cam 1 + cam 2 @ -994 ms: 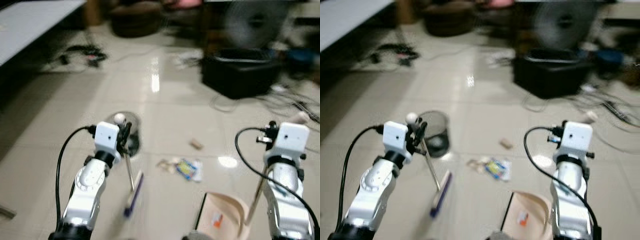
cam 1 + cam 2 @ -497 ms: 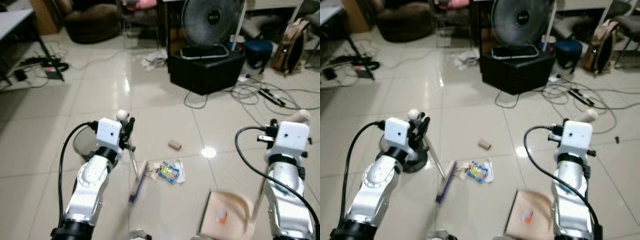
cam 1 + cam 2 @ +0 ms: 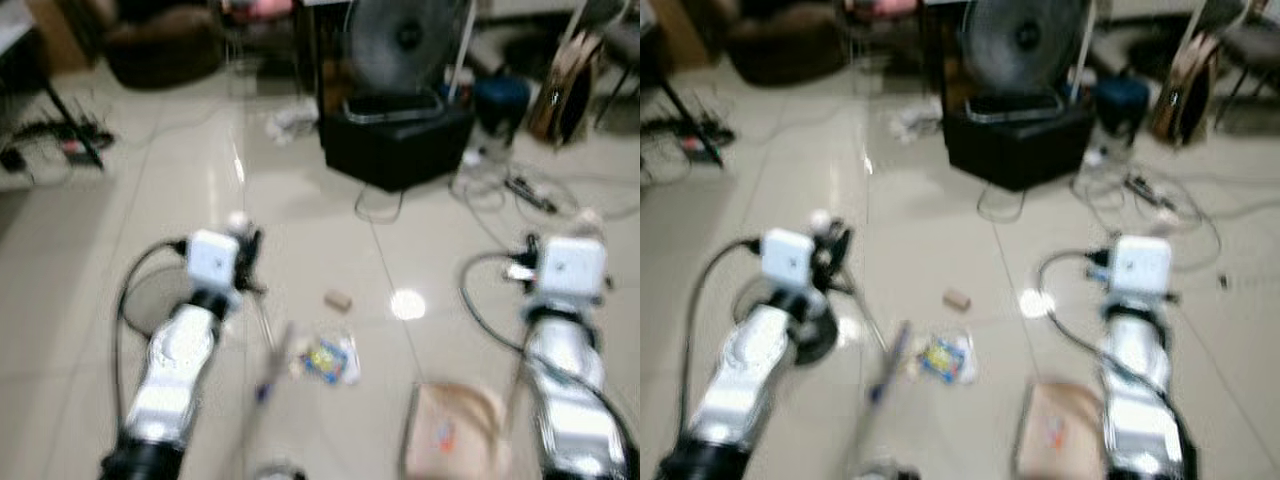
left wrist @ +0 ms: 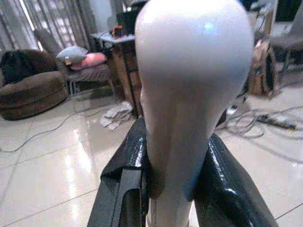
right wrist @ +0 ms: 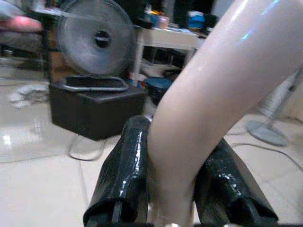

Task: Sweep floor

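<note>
Sweeping is being set up with both tools held at once: the left gripper (image 4: 173,189) is being kept clamped on the smooth, rounded white plastic handle of a slim broom (image 4: 191,94), its black fingers (image 4: 227,184) pressed against either side of the glossy shaft, while the right gripper (image 5: 175,189) is being kept closed around the curved, pale beige handle of a dustpan (image 5: 222,90) in the same way. In the blurred head views, the broom's thin stick is being slanted down from the left gripper (image 3: 245,262) to a narrow purple brush head (image 3: 268,380) resting on the glossy cream floor tiles (image 3: 300,220), just beside the litter, presumably so the head can be drawn across toward the pan. The litter, being the thing to be swept, is lying between the two arms: a crinkled blue-and-yellow wrapper on white paper scraps (image 3: 328,358) and, a little farther off, a small brown cardboard-like cylinder (image 3: 338,299). The beige dustpan tray (image 3: 455,430) is being held low on the right, near the wrapper, with a small orange scrap already lying in it. Beyond, a black box with a round grey fan (image 3: 400,130) and loose cables (image 3: 520,190) are standing well apart from the work.
</note>
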`<state>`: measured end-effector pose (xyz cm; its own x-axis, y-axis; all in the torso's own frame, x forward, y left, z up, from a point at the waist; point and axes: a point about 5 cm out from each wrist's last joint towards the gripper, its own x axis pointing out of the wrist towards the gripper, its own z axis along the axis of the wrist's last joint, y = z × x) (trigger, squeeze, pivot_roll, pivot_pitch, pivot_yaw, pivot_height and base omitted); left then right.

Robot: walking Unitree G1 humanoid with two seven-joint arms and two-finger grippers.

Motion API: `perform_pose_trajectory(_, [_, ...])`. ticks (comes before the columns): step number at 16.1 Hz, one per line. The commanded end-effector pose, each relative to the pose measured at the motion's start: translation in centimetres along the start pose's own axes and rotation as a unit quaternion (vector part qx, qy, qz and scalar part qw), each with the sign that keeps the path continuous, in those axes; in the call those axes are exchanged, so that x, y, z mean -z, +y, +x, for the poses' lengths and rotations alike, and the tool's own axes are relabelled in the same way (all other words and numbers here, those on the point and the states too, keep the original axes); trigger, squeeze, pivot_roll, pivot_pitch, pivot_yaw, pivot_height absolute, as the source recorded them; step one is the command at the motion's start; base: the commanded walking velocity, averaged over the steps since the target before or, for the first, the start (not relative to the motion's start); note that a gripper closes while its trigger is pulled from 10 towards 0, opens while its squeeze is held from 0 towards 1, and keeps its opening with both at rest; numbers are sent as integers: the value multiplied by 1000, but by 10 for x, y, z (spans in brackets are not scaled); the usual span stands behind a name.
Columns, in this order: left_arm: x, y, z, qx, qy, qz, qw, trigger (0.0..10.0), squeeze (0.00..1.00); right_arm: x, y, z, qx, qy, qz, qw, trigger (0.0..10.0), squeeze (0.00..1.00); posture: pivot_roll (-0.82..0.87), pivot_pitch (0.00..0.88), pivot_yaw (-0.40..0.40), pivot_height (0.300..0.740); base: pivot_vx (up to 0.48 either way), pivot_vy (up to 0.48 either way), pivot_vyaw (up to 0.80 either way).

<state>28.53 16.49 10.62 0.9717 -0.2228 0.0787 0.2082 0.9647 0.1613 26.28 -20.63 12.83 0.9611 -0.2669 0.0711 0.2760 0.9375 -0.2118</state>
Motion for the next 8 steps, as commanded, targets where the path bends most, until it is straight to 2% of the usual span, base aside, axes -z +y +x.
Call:
perform_pose_trajectory(1, [-9,-1,5,4,-21,11,1000,10000,0,-9,-4,1,8,-20,5,1000,10000,0,-27,41,78,740,349,0,800])
perform_pose_trajectory(6, [-9,-2,5,5,-24,10,1000,10000,0,-11,-6,4,12,-28,-9,999,10000,0,-29,27,75,740,347,0,769])
perform_pose_trajectory(7, [-9,-2,6,5,-24,9,1000,10000,0,-10,-6,4,18,-28,16,999,10000,0,-31,26,76,740,349,0,0])
perform_pose_trajectory(8, [-9,-3,6,7,-23,9,1000,10000,0,-10,-7,4,20,-28,13,999,10000,0,-31,24,77,740,345,0,0])
